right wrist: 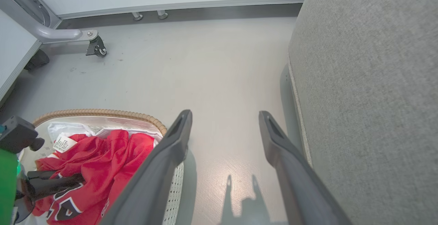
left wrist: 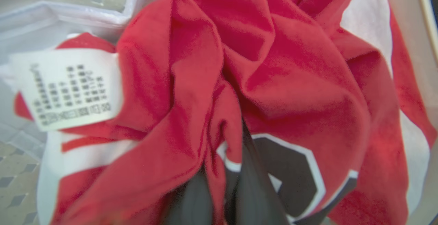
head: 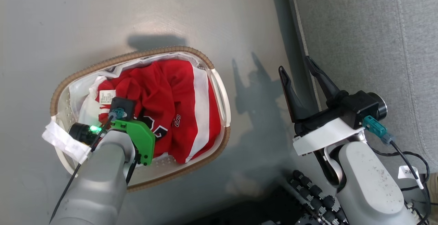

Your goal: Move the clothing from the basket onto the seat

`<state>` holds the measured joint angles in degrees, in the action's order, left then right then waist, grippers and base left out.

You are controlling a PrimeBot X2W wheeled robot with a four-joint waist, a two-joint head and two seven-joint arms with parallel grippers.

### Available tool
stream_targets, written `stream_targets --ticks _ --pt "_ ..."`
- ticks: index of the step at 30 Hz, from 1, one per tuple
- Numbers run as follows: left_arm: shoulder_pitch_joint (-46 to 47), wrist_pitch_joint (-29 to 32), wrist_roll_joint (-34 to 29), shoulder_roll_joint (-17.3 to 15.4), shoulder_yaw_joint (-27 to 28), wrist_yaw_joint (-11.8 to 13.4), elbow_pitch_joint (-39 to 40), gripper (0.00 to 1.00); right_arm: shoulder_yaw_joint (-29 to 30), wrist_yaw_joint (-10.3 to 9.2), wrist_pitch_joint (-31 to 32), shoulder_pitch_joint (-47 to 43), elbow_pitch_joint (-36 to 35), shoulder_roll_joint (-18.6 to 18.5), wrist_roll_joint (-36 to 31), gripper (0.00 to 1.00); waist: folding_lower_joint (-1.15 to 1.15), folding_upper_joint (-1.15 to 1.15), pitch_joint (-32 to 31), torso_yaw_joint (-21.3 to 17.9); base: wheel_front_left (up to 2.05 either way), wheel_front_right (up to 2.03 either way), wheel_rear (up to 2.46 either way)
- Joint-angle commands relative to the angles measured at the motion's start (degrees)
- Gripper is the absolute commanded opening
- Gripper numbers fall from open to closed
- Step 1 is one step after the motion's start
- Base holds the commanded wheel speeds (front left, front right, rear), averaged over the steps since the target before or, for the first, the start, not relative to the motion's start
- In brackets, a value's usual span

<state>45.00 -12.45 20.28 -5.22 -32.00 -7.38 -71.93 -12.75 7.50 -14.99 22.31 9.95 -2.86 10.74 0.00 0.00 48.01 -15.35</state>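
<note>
Reaches the left arm (head: 99, 180) up from the lower left of the head view, wrist bent steeply down, green bracket (head: 138, 139) on it. Holds the left claw (left wrist: 222, 156) with both dark fingers drawn close, pinching a fold of the clothing (left wrist: 273, 64) (tips sunk in cloth, partly hidden). Carries the right arm (head: 366, 184) at the lower right, with the right claw (head: 294, 63) pointing up that view, fingers spread wide, free in the air.
</note>
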Motion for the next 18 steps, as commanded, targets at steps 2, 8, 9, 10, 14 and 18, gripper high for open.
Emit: stream_targets --ticks 2,8,9,10,14,18 --pt "-1.8 -0.8 1.0 -0.3 -0.9 -0.2 0.0 0.0 0.1 -0.02 -0.3 0.1 0.7 -0.1 0.2 1.0 0.0 0.0 -3.2 0.1 0.0 0.0 0.0" --pt "-5.6 -2.4 4.7 -0.2 -0.8 -0.2 0.9 0.0 -0.2 -0.02 -0.3 -0.6 1.7 -0.1 0.0 1.0 0.0 0.0 -9.9 0.8 0.0 0.0 0.0" --pt "-6.5 -2.5 5.0 -0.2 -1.0 -0.2 1.3 0.0 -0.2 -0.02 -0.3 -1.0 1.9 -0.1 0.1 1.0 0.0 0.0 -11.3 0.9 0.0 0.0 0.0" --pt "-7.3 -2.6 5.4 -0.2 -1.3 -0.2 1.8 0.0 -0.1 -0.02 -0.3 -1.3 2.1 -0.1 0.3 1.0 0.0 0.0 -12.4 1.1 0.0 0.0 0.0" --pt "-10.5 -2.8 6.7 -0.2 -0.7 -0.2 4.8 0.0 0.6 -0.03 -0.3 -3.0 3.2 -0.1 0.1 1.0 0.0 0.0 -17.6 2.7 0.0 0.0 0.0" --pt "-15.0 -2.8 6.6 -0.3 2.1 0.2 10.2 0.0 1.3 -0.03 -0.3 -4.9 4.4 -0.2 -0.2 1.0 0.0 0.0 -23.1 4.3 0.0 0.0 0.0"
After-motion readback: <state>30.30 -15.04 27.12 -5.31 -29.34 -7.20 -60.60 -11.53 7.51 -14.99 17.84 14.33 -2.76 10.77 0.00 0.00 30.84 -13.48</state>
